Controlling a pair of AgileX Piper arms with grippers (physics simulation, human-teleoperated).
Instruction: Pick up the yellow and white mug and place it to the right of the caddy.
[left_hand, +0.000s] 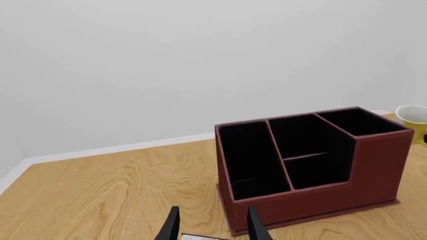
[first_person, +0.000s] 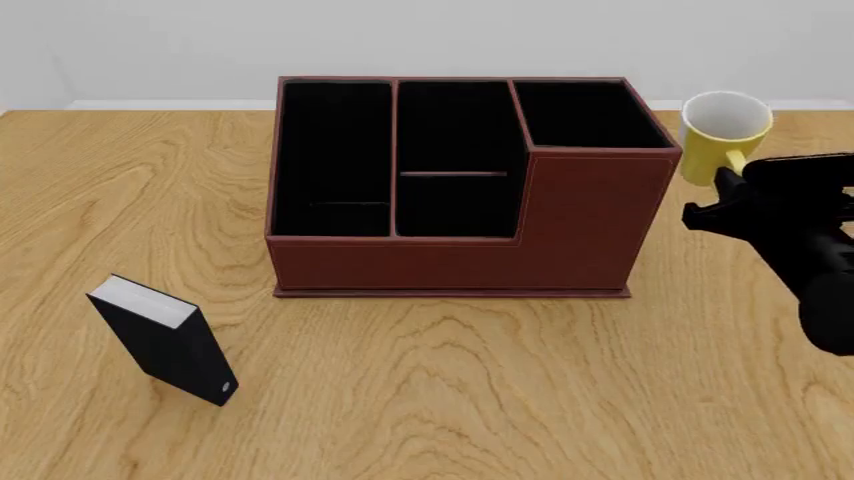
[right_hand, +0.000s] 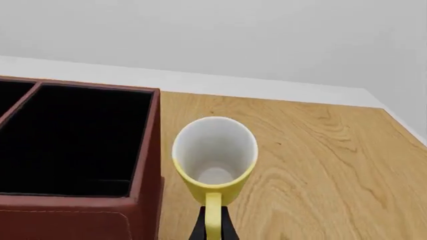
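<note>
The yellow and white mug (first_person: 725, 128) sits just right of the caddy's (first_person: 454, 190) tall back corner section. My right gripper (first_person: 729, 184) is shut on its yellow loop handle. In the right wrist view the mug (right_hand: 215, 159) opens upward with its white inside showing, next to the caddy (right_hand: 143, 165). Both dark fingers (right_hand: 198, 229) pinch the handle, and I cannot tell whether the mug's base touches the table. In the left wrist view my left gripper (left_hand: 212, 226) hangs open and empty, near the caddy (left_hand: 313, 165). The mug (left_hand: 413, 119) peeks out beyond it.
A small black book-like box (first_person: 167, 340) with a white top stands tilted on the wooden table (first_person: 441, 390) at the front left. A pale wall with a white skirting (first_person: 160, 104) runs along the table's far edge.
</note>
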